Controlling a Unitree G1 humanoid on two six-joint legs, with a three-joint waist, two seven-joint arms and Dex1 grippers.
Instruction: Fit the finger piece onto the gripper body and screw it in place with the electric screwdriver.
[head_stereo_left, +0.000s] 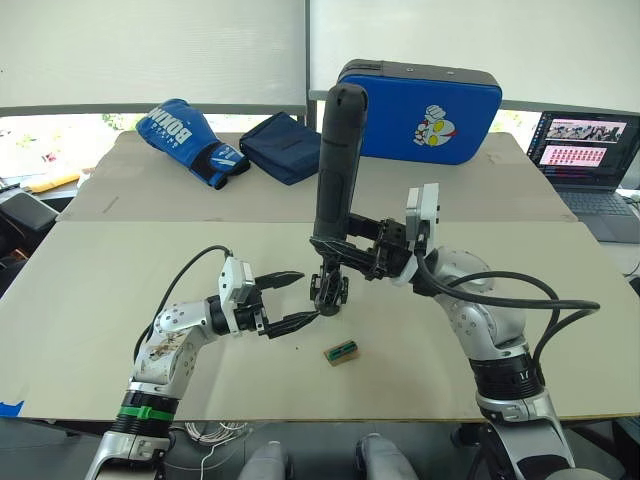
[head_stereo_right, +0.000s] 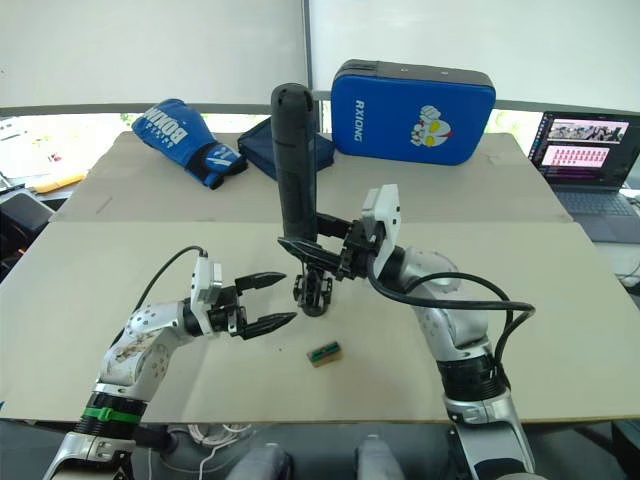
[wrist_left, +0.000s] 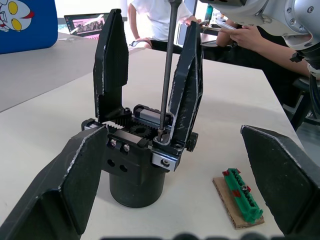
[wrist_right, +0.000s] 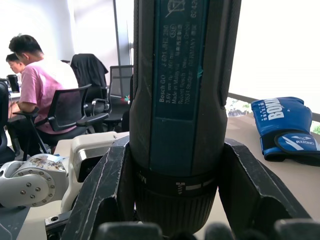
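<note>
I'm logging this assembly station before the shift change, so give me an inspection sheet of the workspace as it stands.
Surface: tan table, bare at the front.
Job's things: gripper body upright with two fingers up; electric screwdriver vertical, bit on a screw there.
Clutter: green block on card; boxing glove, navy pouch, blue pad at the back.
Grippers: left gripper open beside the body; right gripper shut on the screwdriver.
Cables: black cables along the right arm.
Surroundings: laptop, seated people.
</note>
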